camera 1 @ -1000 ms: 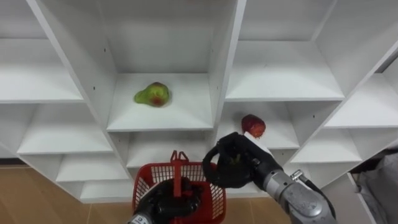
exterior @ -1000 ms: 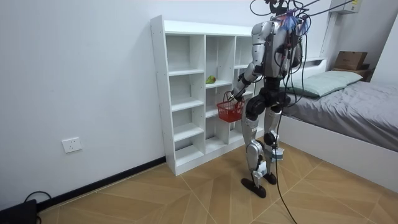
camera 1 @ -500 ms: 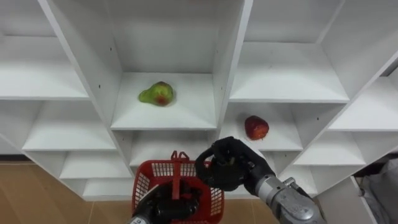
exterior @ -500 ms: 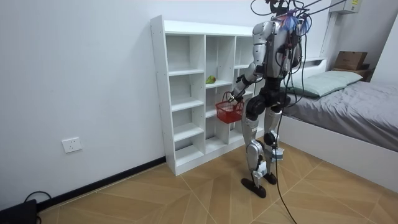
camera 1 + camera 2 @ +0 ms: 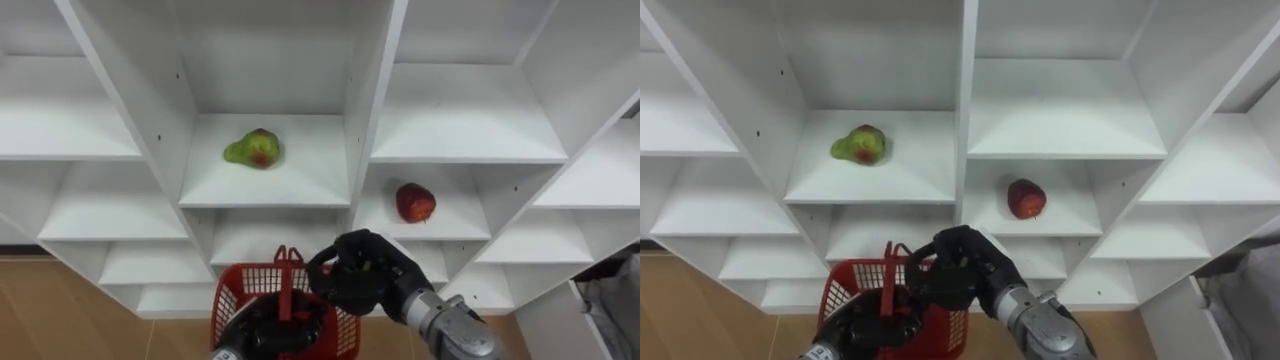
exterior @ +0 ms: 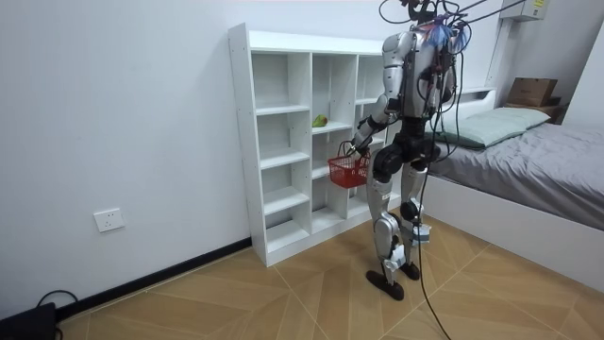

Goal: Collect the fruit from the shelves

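Observation:
Before me is a white closet (image 5: 365,120) of open shelves. A green fruit with a red patch (image 5: 252,149) lies on the middle shelf. A red fruit (image 5: 415,202) lies one shelf lower, to the right. My left hand (image 5: 280,328) is shut on the handle of a red basket (image 5: 230,292), held low in front of the shelves. My right hand (image 5: 360,275) hovers over the basket's right rim, fingers curled round something small and greenish that they mostly hide. In the room view I stand upright facing the closet with the basket (image 6: 347,170) at hip height.
The other closet shelves (image 5: 465,110) hold nothing. Upright white dividers (image 5: 378,90) separate the compartments. A bed (image 6: 538,165) stands close behind me at the room view's right. Wooden floor (image 6: 283,293) lies open at the room view's left.
My right hand has moved slightly left, staying above the basket's right rim. The basket has stayed in my left hand.

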### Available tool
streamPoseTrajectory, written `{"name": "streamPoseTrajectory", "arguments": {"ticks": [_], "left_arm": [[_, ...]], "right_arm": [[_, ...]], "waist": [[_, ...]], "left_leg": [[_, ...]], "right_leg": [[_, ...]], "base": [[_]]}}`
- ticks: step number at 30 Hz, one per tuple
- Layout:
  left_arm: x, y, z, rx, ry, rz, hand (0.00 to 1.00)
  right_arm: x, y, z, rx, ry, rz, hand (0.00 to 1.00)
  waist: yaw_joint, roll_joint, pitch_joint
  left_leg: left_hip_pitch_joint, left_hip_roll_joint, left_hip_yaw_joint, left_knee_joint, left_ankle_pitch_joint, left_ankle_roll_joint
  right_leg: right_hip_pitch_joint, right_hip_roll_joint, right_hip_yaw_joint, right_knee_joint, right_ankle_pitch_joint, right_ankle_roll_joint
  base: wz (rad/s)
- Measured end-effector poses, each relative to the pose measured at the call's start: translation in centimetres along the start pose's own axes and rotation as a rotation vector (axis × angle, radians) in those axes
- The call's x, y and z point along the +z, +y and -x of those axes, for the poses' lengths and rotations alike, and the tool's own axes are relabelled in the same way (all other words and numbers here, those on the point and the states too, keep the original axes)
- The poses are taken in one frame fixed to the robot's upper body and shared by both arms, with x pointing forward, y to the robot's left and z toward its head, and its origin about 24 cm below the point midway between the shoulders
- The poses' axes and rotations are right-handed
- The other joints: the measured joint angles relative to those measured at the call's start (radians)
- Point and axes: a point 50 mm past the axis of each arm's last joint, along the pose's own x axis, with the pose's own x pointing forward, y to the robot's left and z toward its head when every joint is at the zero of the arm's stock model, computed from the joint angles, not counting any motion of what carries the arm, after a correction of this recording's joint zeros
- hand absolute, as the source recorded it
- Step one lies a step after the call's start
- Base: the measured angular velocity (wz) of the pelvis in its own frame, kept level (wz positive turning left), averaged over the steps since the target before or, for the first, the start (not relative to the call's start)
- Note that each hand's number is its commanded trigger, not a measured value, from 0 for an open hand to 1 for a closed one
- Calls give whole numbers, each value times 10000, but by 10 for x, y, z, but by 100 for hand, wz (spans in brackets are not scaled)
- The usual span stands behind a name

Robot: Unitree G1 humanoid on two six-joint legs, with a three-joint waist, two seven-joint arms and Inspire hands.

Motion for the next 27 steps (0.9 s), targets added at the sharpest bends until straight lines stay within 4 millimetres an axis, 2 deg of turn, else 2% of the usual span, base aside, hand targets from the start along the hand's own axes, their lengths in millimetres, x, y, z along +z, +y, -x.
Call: {"name": "streamPoseTrajectory", "arguments": {"ticks": [4,11,27], "left_arm": [[-2,-2,-1,-68,140,-59,100],[-6,-7,-2,-254,360,-105,100],[-8,-10,-3,-367,497,-173,100]], "right_arm": [[-1,1,-1,-93,12,-98,100],[0,2,-3,-346,-12,-129,100],[-2,5,-9,-450,144,-316,100]], "waist": [[-35,35,12],[-12,201,-2],[-9,232,-21]], "left_leg": [[-131,-16,-222,156,-1,0],[-178,-11,-308,174,0,-1],[-303,-5,-315,201,1,-2]], "right_leg": [[13,-32,-135,-31,0,-1],[27,-20,-194,-129,7,-11],[-21,-17,-240,-141,37,-12]], "base": [[10],[4],[0]]}}
